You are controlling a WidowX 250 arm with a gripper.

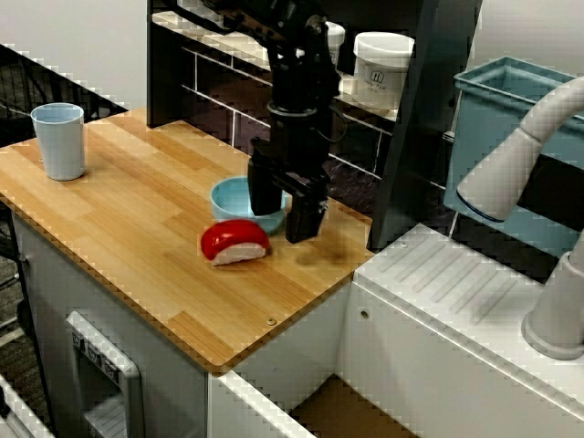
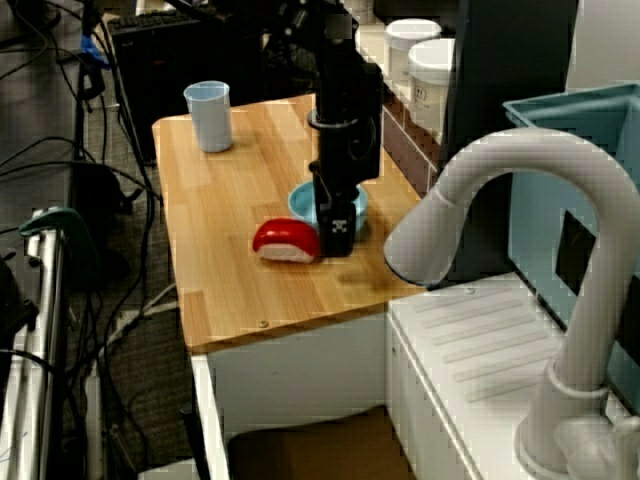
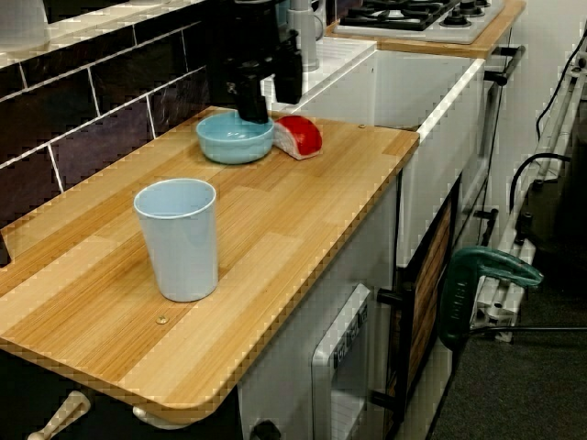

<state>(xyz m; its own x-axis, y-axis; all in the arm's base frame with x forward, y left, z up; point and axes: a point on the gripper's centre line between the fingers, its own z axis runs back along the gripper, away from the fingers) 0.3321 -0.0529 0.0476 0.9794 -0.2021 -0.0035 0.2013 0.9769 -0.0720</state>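
My black gripper [image 1: 286,210] hangs open, low over the right end of a wooden counter [image 1: 137,228]. Its fingers straddle the right rim of a light blue bowl [image 1: 231,196]: one finger stands over the bowl's inside, the other outside it. A red toy with a white base [image 1: 235,242] lies right in front of the bowl, close to the fingers and apart from them. In the view over the faucet, the gripper [image 2: 334,226] hides part of the bowl [image 2: 303,203], with the red toy [image 2: 286,240] beside it. In the view along the counter, the gripper [image 3: 270,95] hovers above the bowl [image 3: 235,139] and the toy [image 3: 300,136].
A pale blue cup [image 1: 58,140] stands upright at the counter's far left end. White jars [image 1: 381,68] sit on a shelf behind the arm, against a dark tiled wall. A white sink drainboard [image 1: 456,292], a faucet [image 1: 520,155] and a teal bin [image 1: 511,137] lie to the right.
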